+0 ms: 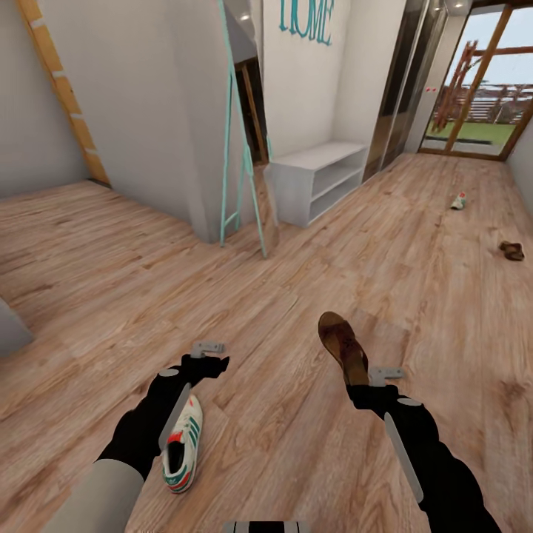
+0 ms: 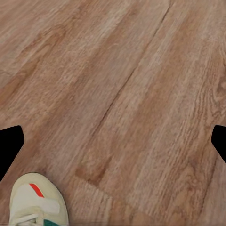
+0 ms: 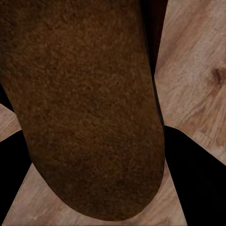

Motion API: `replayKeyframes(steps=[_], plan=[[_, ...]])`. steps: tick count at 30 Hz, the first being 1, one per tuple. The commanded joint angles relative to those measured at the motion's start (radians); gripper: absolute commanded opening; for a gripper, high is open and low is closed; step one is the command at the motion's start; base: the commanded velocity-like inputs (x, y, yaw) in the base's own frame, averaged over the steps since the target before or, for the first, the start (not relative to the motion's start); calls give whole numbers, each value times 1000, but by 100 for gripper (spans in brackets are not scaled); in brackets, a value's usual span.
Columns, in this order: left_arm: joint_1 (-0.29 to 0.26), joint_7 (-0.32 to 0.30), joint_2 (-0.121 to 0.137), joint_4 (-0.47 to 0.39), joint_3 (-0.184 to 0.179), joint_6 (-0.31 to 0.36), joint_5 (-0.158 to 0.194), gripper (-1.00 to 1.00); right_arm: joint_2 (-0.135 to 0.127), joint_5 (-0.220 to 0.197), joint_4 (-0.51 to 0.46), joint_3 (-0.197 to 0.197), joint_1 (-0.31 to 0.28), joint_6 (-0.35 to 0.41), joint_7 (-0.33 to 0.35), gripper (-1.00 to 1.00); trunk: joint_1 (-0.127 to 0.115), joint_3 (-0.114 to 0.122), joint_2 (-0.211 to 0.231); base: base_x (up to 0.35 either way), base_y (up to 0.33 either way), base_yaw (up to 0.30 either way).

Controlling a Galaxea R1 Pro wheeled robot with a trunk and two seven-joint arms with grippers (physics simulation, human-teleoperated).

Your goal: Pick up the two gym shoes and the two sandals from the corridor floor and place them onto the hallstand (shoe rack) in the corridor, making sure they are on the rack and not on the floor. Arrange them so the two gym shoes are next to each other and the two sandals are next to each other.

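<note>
Firmly in right gripper (image 1: 360,379) — sandal (image 1: 343,346); left gripper (image 2: 113,141) wide

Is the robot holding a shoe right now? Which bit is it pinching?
Yes. The right gripper holds a brown sandal by its near end, which sits between the fingers. The left gripper is open, holding nothing.

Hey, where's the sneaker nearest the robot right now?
In the head view the near gym shoe lies on the corridor floor, low left, beside the left gripper.
</note>
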Motion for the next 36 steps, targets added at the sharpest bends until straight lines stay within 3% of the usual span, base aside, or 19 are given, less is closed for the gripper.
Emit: replayKeyframes(steps=[1, 14, 18, 20, 29, 36], plan=[[-1, -1, 0, -1, 0, 5, 3, 100, 0, -1, -1, 0, 0, 5, 0, -100, 0, -1, 0, 2, -3, 162], [-1, -1, 0, -1, 0, 5, 3, 100, 0, -1, 0, 0, 0, 5, 0, -100, 0, -2, 0, 15, -15, 24], [12, 1, 23, 22, 23, -17, 4, 100, -2, -1, -5, -6, 0, 5, 0, -100, 0, -2, 0, 0, 0, 0], [14, 1, 22, 33, 21, -28, 5, 100, -2, -1, -5, -6, 0, 5, 0, -100, 0, -2, 0, 0, 0, 0], [59, 2, 27, 84, 23, 22, 3, 100, 0, -3, -6, -8, 0, 5, 6, -100, 0, -2, 0, -82, 0, 0], [59, 2, 28, 94, 23, 47, 2, 100, 0, -2, -5, -7, 0, 5, 6, -100, 0, -2, 0, -40, 0, 0]])
